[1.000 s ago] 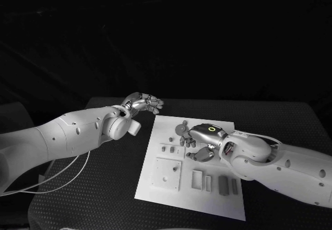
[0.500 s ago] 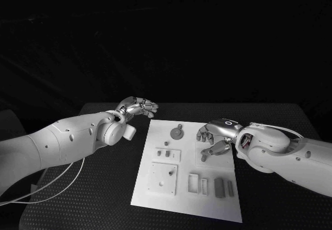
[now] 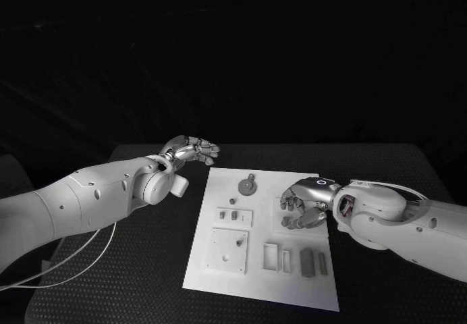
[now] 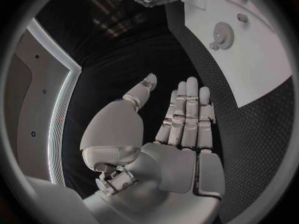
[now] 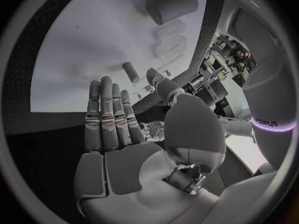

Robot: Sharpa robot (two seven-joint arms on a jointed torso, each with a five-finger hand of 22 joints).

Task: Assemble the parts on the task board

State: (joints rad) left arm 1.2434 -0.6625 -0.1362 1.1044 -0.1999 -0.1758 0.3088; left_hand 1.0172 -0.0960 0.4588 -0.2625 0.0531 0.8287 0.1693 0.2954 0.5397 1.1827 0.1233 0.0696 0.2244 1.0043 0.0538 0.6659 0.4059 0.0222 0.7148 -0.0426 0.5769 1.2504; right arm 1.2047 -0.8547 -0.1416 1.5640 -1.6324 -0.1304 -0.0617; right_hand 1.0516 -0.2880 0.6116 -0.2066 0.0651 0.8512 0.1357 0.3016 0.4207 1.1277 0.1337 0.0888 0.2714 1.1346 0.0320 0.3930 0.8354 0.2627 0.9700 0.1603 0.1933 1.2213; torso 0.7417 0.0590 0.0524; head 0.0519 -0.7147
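Black worktop point(image 3: 146, 270), white task board point(image 3: 255, 283) at its middle. From the left: our left hand point(image 3: 191, 148) hovers off the board's far left corner, fingers slightly curled and close together, holding nothing. A round gear-like part point(image 3: 249, 186) lies near the board's far edge, between the hands. Our right hand point(image 3: 304, 204) hangs over the board's right side, fingers loosely spread, nothing held. Small upright parts point(image 3: 312, 262) stand nearer the robot than that hand; we judge the right hand nearer them.

The word "sharpa" stands beside a glowing ring on the right wrist cuff point(image 5: 269, 122).
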